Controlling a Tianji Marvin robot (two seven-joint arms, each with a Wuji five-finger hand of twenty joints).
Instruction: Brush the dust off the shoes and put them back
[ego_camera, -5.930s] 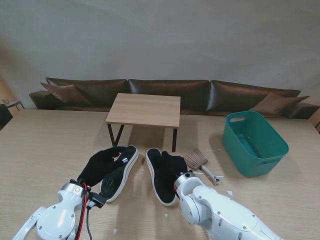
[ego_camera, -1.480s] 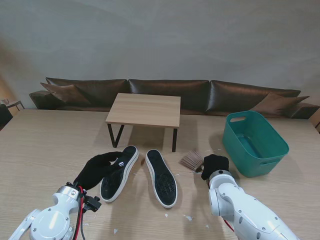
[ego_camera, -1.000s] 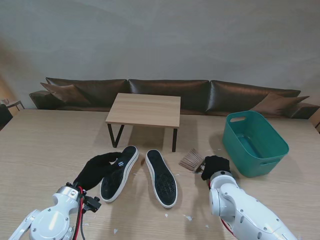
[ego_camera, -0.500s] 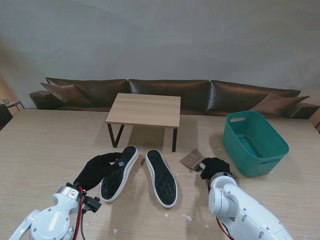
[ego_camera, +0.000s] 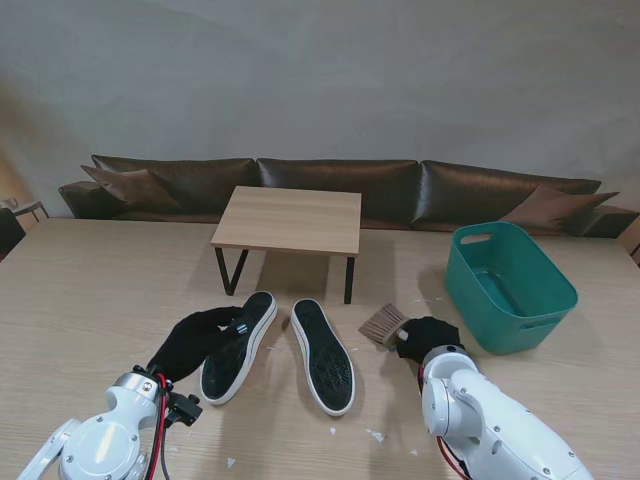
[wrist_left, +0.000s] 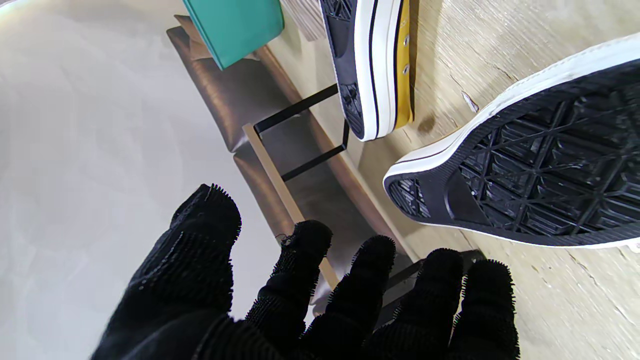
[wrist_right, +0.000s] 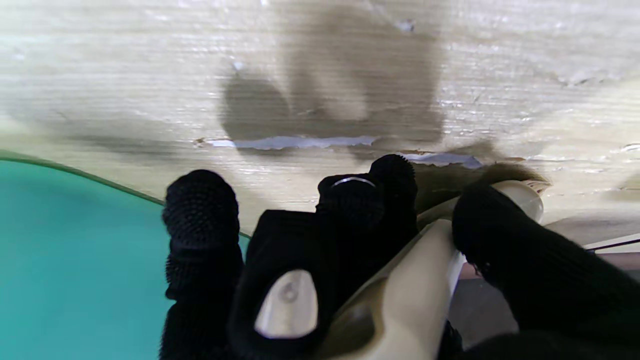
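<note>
Fingers (wrist_right: 500, 225) of the black-gloved right hand (ego_camera: 428, 334) are curled around the pale cream handle of the small hand brush (wrist_right: 400, 295), gripping it; the thumb presses one side of the handle and the other fingers wrap the opposite side. In the stand view the brush's brown bristle head (ego_camera: 383, 324) protrudes to the left of that hand, low over the light wooden tabletop (ego_camera: 90, 300). The teal plastic tub (ego_camera: 510, 285) stands just to the right of this hand.

The black-gloved left hand (ego_camera: 195, 337) holds nothing; its fingers (wrist_left: 302, 260) are spread apart, raised just beside the left shoe.

Two yellow canvas sneakers with white rubber edging lie sole-up, side by side, between the hands. The left sneaker (ego_camera: 238, 345) angles toward the right at its far end; the right sneaker (ego_camera: 323, 354) angles the opposite way. The left wrist view shows black diamond-patterned tread, a white sidewall with a dark stripe, and a yellow canvas upper. Small pale scraps lie on the table nearer to me. A small wooden bench with black legs (ego_camera: 288, 220) stands farther away.
</note>
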